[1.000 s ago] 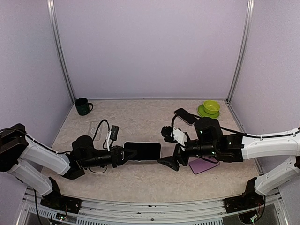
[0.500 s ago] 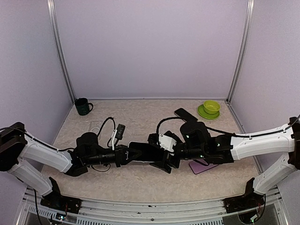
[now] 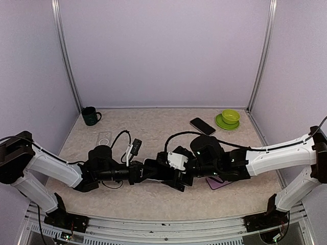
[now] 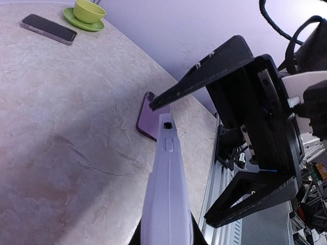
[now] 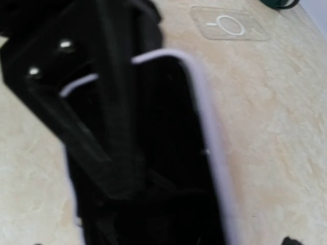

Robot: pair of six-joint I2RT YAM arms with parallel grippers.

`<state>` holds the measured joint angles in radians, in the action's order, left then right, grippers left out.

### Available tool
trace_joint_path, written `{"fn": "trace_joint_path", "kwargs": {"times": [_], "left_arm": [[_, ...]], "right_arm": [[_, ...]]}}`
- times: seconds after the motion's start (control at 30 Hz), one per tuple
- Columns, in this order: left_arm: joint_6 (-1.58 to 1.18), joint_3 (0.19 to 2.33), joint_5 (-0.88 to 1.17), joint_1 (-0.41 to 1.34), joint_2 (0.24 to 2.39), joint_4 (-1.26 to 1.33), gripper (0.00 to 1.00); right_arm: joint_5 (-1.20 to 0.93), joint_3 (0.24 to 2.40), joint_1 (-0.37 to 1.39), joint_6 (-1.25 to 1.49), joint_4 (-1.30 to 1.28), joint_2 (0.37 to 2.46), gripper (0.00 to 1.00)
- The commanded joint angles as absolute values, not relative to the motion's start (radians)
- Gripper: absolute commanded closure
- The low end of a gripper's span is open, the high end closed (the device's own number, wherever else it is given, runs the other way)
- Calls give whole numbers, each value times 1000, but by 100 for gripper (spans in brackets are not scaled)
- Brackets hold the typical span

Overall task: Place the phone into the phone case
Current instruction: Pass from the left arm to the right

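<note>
My left gripper (image 3: 137, 171) is shut on one end of the phone (image 3: 154, 167), a black-screened handset with a pale lavender rim, and holds it level above the table. In the left wrist view the phone (image 4: 166, 194) shows edge-on, its side button up. My right gripper (image 3: 172, 174) stands open with one finger on each side of the phone's free end; its black fingers (image 4: 204, 71) do not visibly press on the phone. The right wrist view shows the dark screen (image 5: 168, 127) close up and blurred. The purple phone case (image 3: 223, 182) lies flat on the table under the right arm.
A second dark phone (image 3: 203, 126) lies at the back right beside a green bowl on a saucer (image 3: 230, 116). A dark green mug (image 3: 90, 116) stands at the back left. A clear phone case (image 3: 104, 138) lies left of centre. The table's near edge rail (image 4: 214, 173) is close.
My right gripper has travelled left from beside the case until its open jaws straddle the phone's free end. The left gripper has shifted the phone slightly right.
</note>
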<state>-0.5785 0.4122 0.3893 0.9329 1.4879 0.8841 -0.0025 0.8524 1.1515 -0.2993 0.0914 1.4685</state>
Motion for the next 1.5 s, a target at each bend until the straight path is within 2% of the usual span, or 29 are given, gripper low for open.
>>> {"fn": "trace_joint_path", "kwargs": {"times": [0.0,0.73,1.13,1.3,1.47], "left_arm": [[-566,463,417,941,1503,946,100],[-576,481,433,948,1548,973,100],[-585,480,430,948,1552,982,100],[-587,471,425,948,1546,986,100],[-585,467,423,947,1540,986,100]], "right_arm": [[16,880,1181,-333,79,1504,0],[279,939,1256,-402,119,1638,0],[325,956,1280,-376,153,1675,7],[341,968,1284,-375,122,1691,16],[335,981,1284,-374,85,1695,37]]}}
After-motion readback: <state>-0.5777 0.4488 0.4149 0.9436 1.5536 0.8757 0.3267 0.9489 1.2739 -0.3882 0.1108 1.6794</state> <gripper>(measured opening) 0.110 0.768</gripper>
